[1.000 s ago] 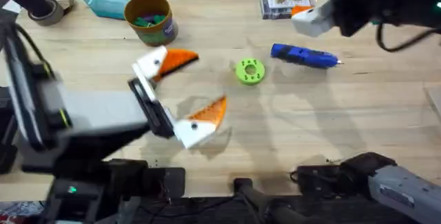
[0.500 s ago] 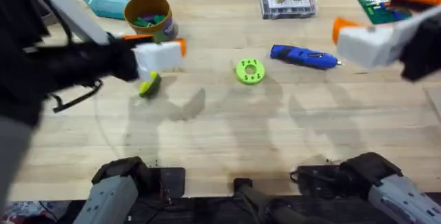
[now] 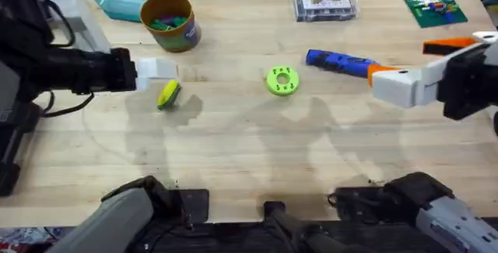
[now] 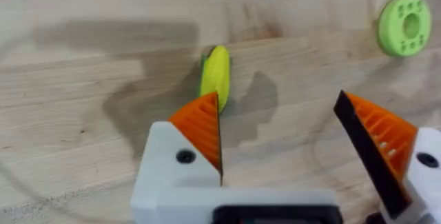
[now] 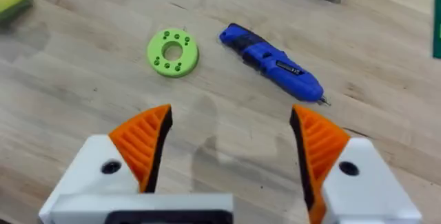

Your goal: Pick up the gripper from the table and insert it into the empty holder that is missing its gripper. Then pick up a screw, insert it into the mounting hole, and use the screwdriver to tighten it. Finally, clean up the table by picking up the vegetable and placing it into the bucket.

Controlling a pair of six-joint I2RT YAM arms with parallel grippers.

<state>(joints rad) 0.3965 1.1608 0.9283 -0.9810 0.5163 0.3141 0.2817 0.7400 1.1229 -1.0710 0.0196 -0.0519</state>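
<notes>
Yellow-green vegetable (image 3: 168, 95); blue screwdriver (image 3: 338, 62); ochre bucket (image 3: 168, 21); lime disc (image 3: 282, 81).

Pretty even bright light, soft shadows on the table (image 3: 257, 144) under both arms, wrist views a bit soft.

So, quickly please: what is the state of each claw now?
Left claw: open, holding nothing, over the vegetable.
Right claw: open, holding nothing.
</notes>
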